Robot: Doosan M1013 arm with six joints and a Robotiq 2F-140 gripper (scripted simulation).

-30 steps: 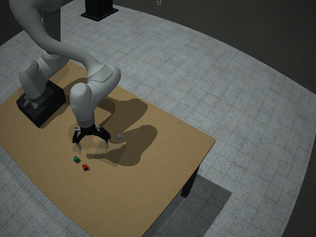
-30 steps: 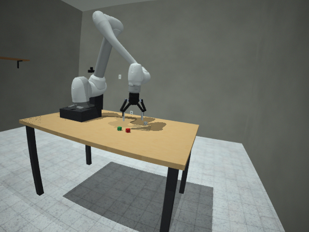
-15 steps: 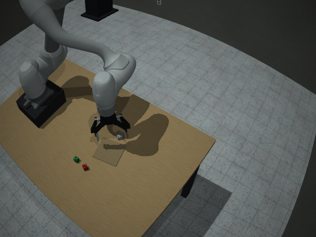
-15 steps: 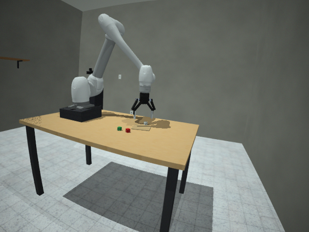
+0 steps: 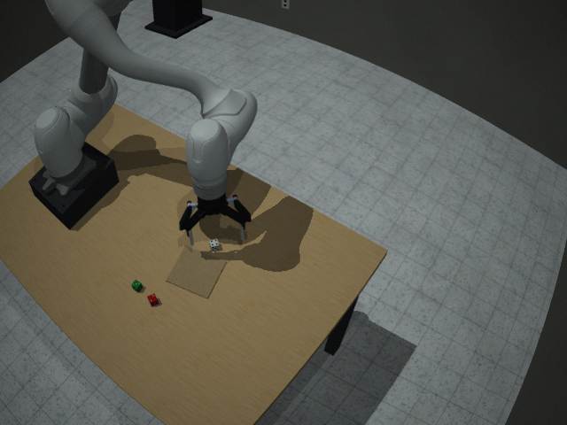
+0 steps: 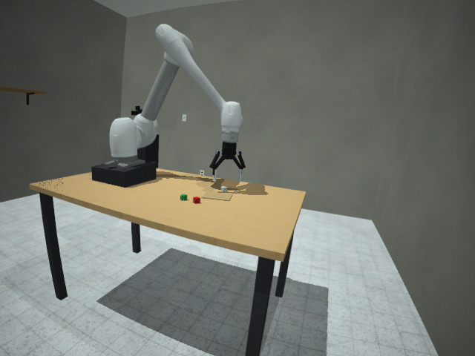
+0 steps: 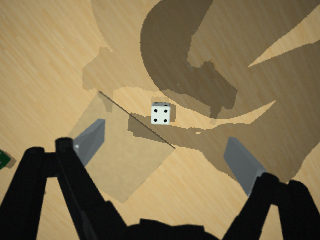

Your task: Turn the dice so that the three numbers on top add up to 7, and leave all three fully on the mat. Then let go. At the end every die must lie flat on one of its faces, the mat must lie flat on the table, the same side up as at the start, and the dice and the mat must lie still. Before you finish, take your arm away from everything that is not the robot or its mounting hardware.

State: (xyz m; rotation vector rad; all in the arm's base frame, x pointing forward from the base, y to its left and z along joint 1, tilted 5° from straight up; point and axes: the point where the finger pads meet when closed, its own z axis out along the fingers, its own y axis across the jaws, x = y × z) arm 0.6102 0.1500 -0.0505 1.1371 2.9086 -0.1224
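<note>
My gripper (image 5: 217, 241) (image 6: 227, 180) (image 7: 166, 139) is open and empty, above the white die, with its fingers to either side of it. The white die (image 5: 213, 244) (image 6: 223, 189) (image 7: 160, 114) lies flat on the table just outside the mat's edge, four pips on top. The thin tan mat (image 5: 194, 276) (image 6: 217, 196) (image 7: 120, 165) lies flat with no die on it. The green die (image 5: 136, 285) (image 6: 183, 197) (image 7: 3, 159) and the red die (image 5: 152, 299) (image 6: 197, 199) lie on the table beside the mat. I cannot read their top numbers surely.
The wooden table (image 5: 292, 311) (image 6: 253, 222) carries the arm's black base block (image 5: 73, 197) (image 6: 123, 174) at its far left end. The arm's shadows fall across the table around the white die and over a corner of the mat.
</note>
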